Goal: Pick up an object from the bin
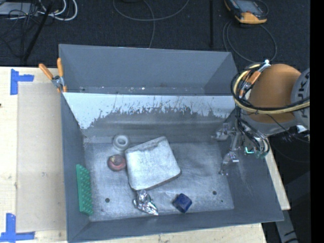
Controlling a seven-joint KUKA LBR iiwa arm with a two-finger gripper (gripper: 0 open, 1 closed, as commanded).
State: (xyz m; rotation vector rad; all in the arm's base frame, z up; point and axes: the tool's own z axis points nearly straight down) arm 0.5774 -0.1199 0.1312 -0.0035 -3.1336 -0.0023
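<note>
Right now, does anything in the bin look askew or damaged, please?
Mildly: the silver foil scrap is crumpled, and the flat grey pad lies skewed to the bin walls. Nothing looks spilled.

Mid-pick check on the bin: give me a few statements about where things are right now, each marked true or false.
1. The end effector is at the right side of the bin, apart from all the loose things. True.
2. The small blue block lies on top of the grey-white pad. False: it lies on the bin floor, apart from the pad, near the crumpled foil.
3. The green strip lies along the bin's left wall. True.
4. The reddish round piece is under the end effector. False: it lies just left of the pad, across the bin from the end effector.
</note>
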